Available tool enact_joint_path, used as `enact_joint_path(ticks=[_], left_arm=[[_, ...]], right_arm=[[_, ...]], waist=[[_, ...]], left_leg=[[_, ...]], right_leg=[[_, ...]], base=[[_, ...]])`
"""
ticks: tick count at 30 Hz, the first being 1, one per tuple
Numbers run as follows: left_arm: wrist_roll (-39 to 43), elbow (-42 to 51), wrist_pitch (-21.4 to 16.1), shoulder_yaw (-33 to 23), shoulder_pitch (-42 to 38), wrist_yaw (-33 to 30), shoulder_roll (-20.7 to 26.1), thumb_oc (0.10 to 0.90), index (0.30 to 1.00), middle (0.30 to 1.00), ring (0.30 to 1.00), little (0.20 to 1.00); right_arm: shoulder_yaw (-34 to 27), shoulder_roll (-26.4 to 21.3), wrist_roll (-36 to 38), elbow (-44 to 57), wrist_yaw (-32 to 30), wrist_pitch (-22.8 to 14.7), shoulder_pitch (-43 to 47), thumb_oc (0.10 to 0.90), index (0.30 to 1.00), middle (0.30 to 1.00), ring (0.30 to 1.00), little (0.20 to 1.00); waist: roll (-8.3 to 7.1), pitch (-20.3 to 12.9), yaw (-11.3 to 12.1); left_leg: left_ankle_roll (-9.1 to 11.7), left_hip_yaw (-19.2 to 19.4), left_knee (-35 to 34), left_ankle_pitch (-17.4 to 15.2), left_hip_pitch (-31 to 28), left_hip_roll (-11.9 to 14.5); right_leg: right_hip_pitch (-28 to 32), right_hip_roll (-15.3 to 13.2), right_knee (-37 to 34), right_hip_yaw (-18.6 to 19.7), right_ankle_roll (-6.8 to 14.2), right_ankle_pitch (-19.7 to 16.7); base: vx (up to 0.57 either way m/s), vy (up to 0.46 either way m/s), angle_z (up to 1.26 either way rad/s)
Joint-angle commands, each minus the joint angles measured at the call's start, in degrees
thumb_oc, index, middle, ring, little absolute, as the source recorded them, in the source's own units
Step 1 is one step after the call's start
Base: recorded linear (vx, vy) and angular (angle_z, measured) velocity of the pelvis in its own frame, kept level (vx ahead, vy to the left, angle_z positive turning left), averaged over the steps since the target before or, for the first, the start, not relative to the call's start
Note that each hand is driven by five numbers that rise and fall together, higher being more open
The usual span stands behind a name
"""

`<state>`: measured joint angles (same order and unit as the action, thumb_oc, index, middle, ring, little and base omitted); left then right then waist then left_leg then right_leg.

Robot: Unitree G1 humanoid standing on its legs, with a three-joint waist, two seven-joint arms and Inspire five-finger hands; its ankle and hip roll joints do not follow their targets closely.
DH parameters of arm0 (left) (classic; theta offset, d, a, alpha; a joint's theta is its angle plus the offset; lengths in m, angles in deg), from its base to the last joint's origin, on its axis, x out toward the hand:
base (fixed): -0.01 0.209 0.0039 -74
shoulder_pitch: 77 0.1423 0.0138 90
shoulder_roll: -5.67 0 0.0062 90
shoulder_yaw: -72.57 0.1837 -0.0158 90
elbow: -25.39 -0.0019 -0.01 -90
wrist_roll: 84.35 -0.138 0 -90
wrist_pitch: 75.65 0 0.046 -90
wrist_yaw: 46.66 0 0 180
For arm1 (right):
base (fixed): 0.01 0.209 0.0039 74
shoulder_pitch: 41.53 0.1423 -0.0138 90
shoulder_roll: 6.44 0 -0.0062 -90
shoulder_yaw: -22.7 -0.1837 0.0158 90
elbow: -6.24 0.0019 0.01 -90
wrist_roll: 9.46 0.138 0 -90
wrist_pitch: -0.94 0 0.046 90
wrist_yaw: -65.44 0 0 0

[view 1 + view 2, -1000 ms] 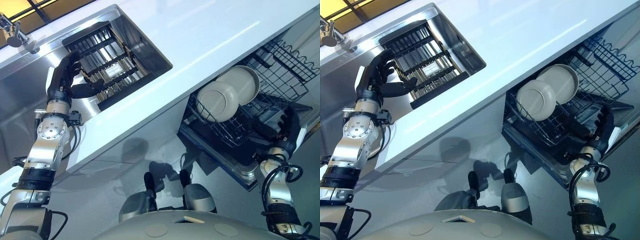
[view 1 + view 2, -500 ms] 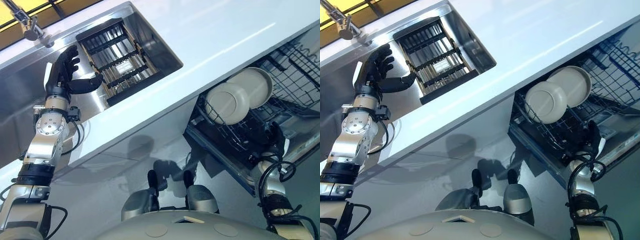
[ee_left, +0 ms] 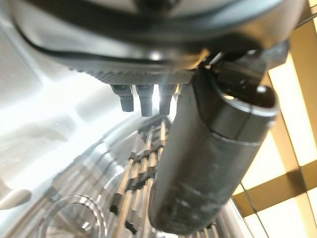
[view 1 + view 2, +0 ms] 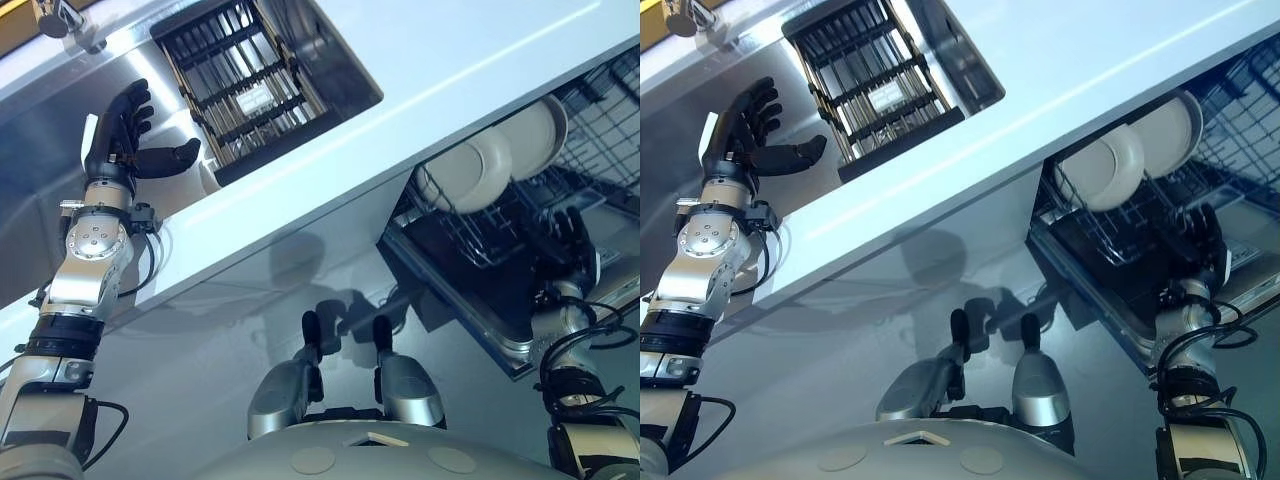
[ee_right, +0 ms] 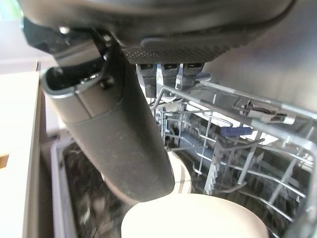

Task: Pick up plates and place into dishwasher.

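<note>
Now: plates (image 4: 480, 175) lying nearly flat in dishwasher rack (image 4: 612, 118) (sink rack (image 4: 215, 50) label (image 4: 254, 97) unreadable).

Both eye views look down from the head, sharing counter (image 4: 450, 50) and dishwasher (image 4: 470, 270). Wrist views hug the left hand (image 3: 213, 158) and right hand (image 5: 124, 144).

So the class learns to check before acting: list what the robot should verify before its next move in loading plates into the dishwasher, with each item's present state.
1. The left hand is open and empty: ok.
2. The right hand holds nothing: ok.
3. The dishwasher rack is pulled out: ok.
4. Two plates lie nearly flat in it: ok.
5. Another plate waits in the sink rack: no.
</note>
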<state>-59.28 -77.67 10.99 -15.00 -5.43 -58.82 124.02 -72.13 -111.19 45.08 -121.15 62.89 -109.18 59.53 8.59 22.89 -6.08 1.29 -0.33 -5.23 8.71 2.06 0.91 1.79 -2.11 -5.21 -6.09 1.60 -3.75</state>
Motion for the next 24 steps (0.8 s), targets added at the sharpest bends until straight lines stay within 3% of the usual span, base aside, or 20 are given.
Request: enact_joint_path(ticks=[1,7,14,20,24], left_arm=[[-0.50,-0.46,-7.68,-1.98,-9.66,-3.04,3.20,0.800,0.900,0.900,0.900,0.900],[-1.23,-3.92,-9.30,0.85,-12.43,-2.66,0.91,0.800,0.900,0.900,0.900,0.900],[-1.67,-5.50,-9.49,3.04,-13.63,-1.33,-0.38,0.800,0.900,0.900,0.900,0.900],[-0.86,-6.37,-9.37,3.27,-14.88,-0.51,-0.11,0.800,0.900,0.900,0.900,0.900],[-1.02,-2.75,-9.07,0.77,-11.16,-1.47,-0.33,0.800,0.900,0.900,0.900,0.900]], right_arm=[[7.77,-1.17,-5.94,16.84,7.28,-7.86,20.66,0.800,0.900,0.900,0.900,0.900],[14.94,0.93,-9.24,22.77,6.95,-5.00,36.04,0.800,0.900,0.900,0.900,0.900],[18.65,3.94,-10.73,24.37,4.16,-8.65,44.78,0.800,0.900,0.900,0.900,0.900],[18.17,3.65,-18.05,22.07,-4.84,-5.30,42.40,0.800,0.900,0.900,0.900,0.900],[14.91,1.51,-24.43,20.69,-10.79,-0.80,30.94,0.800,0.900,0.900,0.900,0.900]], waist=[[-1.22,-0.77,4.09],[-1.88,-1.28,6.14],[-2.71,-2.31,8.13],[-3.26,-2.39,7.89],[-4.09,-2.48,6.36]], left_leg=[[-0.81,0.97,2.94,-7.03,-2.00,-3.44],[-1.01,0.18,4.43,-7.15,-1.05,-3.94],[-1.33,-1.30,5.04,-7.22,-0.63,-4.38],[-1.73,-1.53,4.86,-7.25,-0.51,-4.65],[-2.15,-0.37,4.75,-7.65,-1.43,-4.42]], right_leg=[[-3.12,-0.20,6.32,-0.46,-0.13,3.97],[-3.03,-0.42,6.05,-0.77,-0.59,3.76],[-2.97,-0.50,6.16,-0.77,-0.72,3.59],[-3.88,-0.37,7.10,-0.30,-0.63,3.50],[-3.95,-0.18,7.87,0.46,-0.41,3.45]], base=[[0.00,0.005,-0.05],[0.03,0.011,-0.01],[0.07,0.000,0.01],[0.01,0.018,0.04],[0.03,0.067,0.06]])
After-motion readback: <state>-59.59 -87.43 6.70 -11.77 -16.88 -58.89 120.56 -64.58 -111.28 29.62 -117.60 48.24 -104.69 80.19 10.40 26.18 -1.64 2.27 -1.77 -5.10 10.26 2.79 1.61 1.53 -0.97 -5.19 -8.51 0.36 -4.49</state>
